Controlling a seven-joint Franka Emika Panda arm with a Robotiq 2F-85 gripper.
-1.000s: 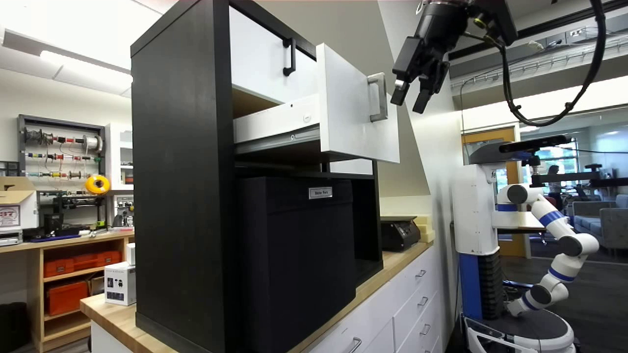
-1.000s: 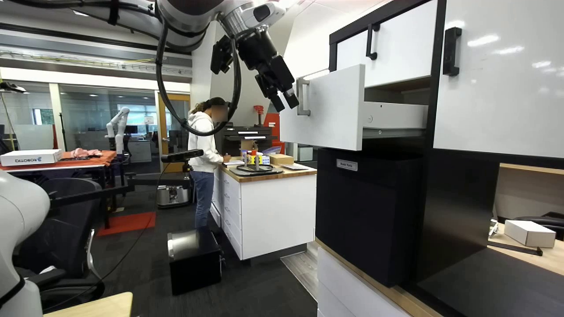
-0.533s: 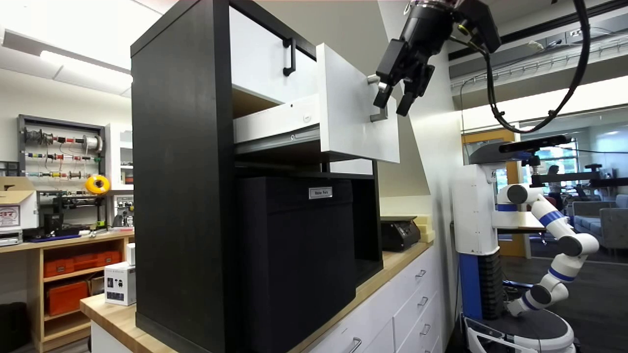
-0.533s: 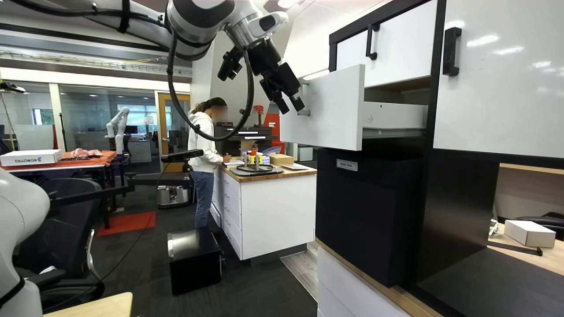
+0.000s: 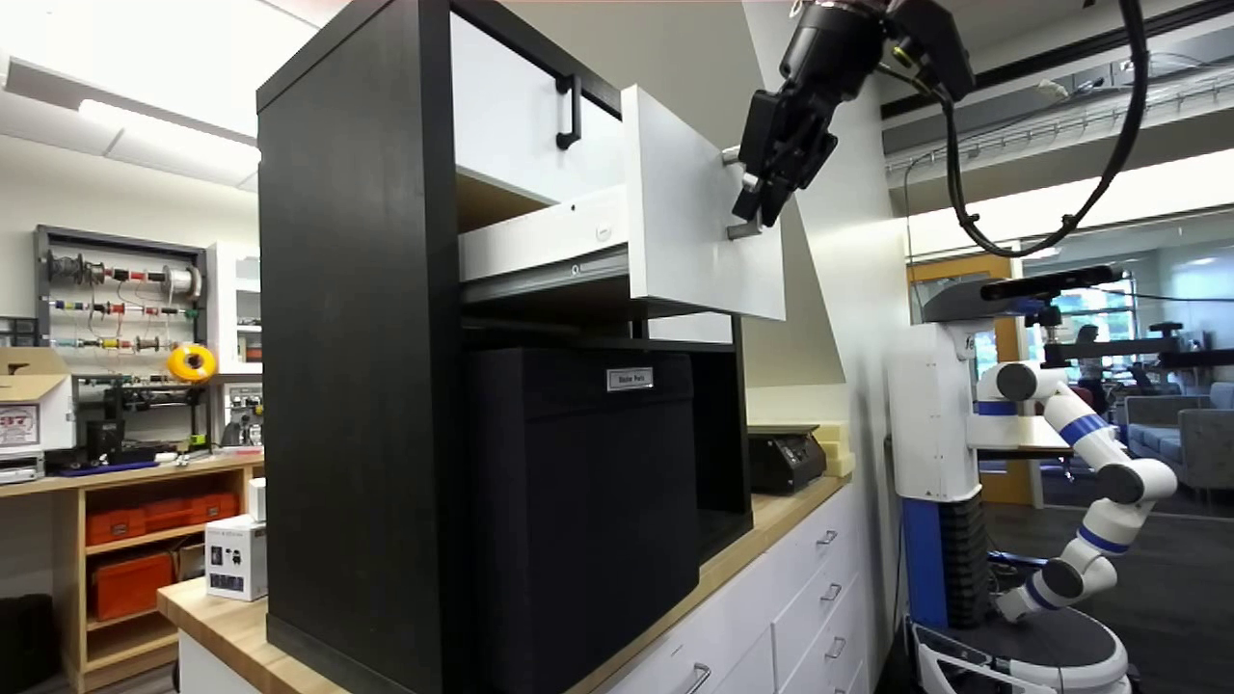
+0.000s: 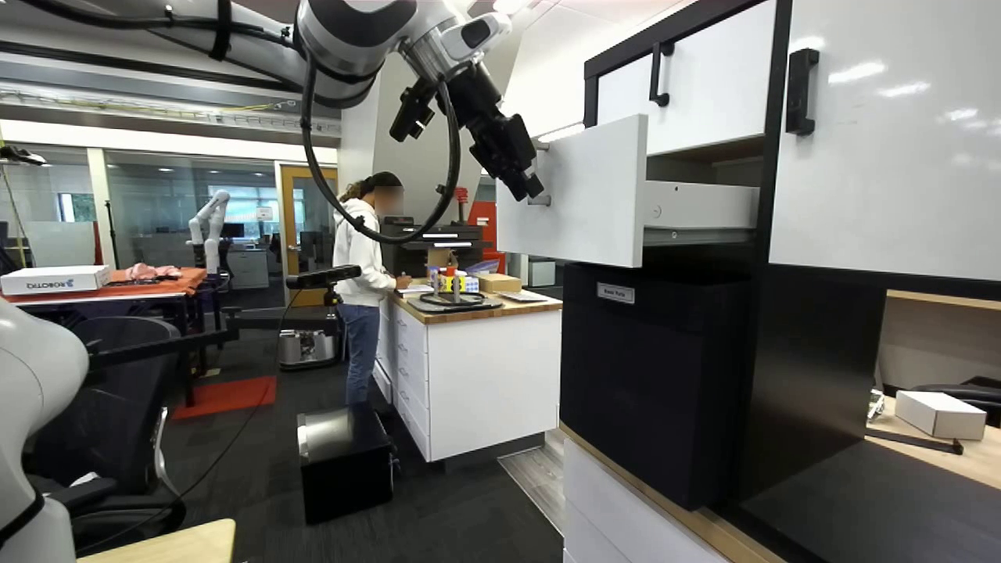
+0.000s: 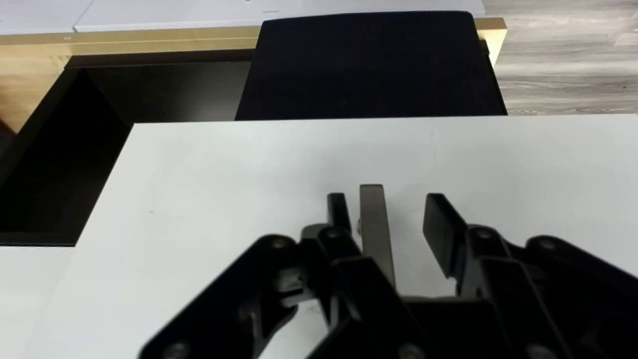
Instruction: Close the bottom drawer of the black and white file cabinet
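Observation:
The bottom drawer [image 5: 684,231] sticks well out of the black and white file cabinet [image 5: 347,337]; its white front [image 6: 586,195] shows in both exterior views. On that front is a grey bar handle [image 7: 375,219], largely hidden behind my gripper [image 5: 758,210] in an exterior view. From the wrist, the handle stands between the two fingers of my gripper [image 7: 385,199], nearer the left finger. A gap shows on each side of the bar, wider on the right. The jaws are partly closed but apart. Above, the upper white front [image 5: 511,106] sits flush.
Below the drawer a black bin [image 5: 598,482] with a small label fills part of the cabinet's lower opening. A wooden counter edge [image 5: 733,569] runs underneath. Beside the cabinet front is a white door [image 6: 884,156]. A person [image 6: 361,242] stands at a farther counter.
My gripper has come in toward the drawer front and over its handle. In the last half second its fingers have drawn closer together. The drawer has stayed where it was.

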